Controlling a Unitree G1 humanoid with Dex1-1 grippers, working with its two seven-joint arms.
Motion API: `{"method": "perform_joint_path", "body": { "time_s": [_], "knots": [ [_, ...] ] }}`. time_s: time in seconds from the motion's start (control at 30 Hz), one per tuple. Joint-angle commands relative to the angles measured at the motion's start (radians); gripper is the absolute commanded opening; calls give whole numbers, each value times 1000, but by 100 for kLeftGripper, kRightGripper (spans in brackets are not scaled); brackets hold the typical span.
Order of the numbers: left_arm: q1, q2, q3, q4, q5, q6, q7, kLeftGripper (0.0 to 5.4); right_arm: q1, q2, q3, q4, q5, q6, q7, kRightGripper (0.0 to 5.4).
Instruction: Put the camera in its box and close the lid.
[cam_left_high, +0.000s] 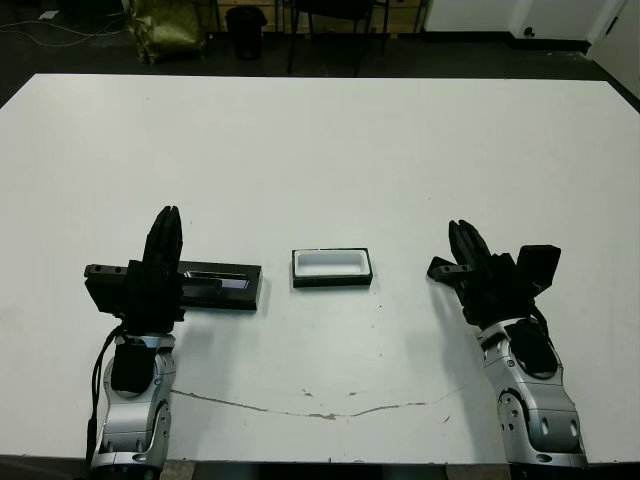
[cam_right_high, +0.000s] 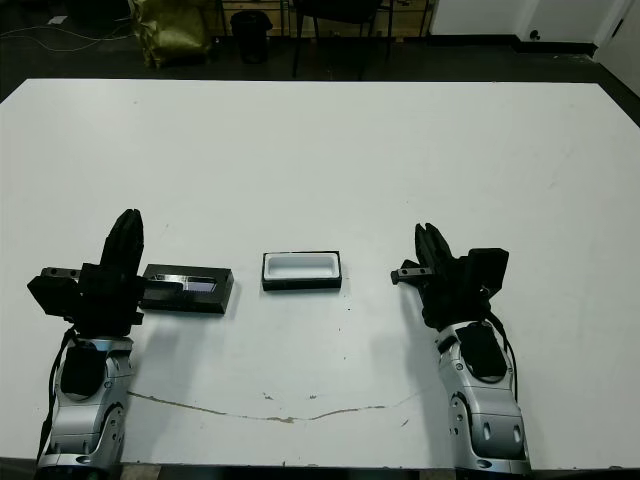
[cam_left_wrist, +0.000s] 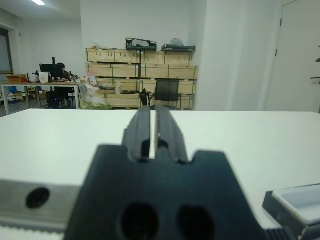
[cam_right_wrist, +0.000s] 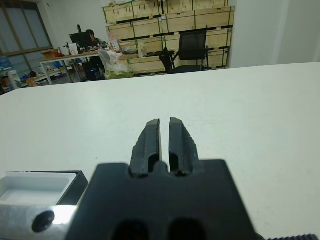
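**Desk:** What are the fingers doing?

**Operator:** I see the left gripper with its two fingers pressed together, only a hairline slit between them in its wrist view. The right gripper is the same: fingers side by side with a thin gap, pinching nothing.

**Desk:** Where are the task things?

**Operator:** The box sits open with its white lining up, between my two arms. The lid, black with a glossy stripe, lies flat at the box's 9 o'clock, just beside it but apart. My left gripper covers the lid's far end. I cannot tell the camera apart from that dark piece. The right gripper is at the box's 3 o'clock, well apart.

**Desk:** Any lettering?

**Operator:** Too small to read on either the box or the lid.

**Desk:** Room to move?

**Operator:** The table is bare white towards 12 o'clock up to its far edge. At 6 o'clock a thin crack line runs near the front edge.
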Motion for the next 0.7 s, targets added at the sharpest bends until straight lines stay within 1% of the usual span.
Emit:
{"method": "perform_joint_path", "body": {
  "time_s": [0.03, 0.13, 0.23, 0.37, 0.5, 0.7],
  "knots": [
    [9, -1, 3, 14, 3, 5, 4, 2, 14, -8, -3, 6, -3, 14, -8, 0],
    [7, 0, 2, 17, -9, 5, -7, 2, 15, -9, -2, 6, -7, 10, -11, 0],
    [6, 1, -2, 20, -16, 4, -16, 2, 20, -9, -1, -7, -12, 33, -24, 0],
    [14, -2, -2, 3, -2, 18, 0, 2, 20, -11, -3, -15, 0, 50, -18, 0],
    [6, -2, 2, 25, -16, -1, -8, 2, 14, -21, -2, -3, -9, 28, -4, 0],
    [8, -1, -2, 22, -6, -2, -4, 2, 14, -19, -11, -18, 11, 48, -2, 0]
  ]
}}
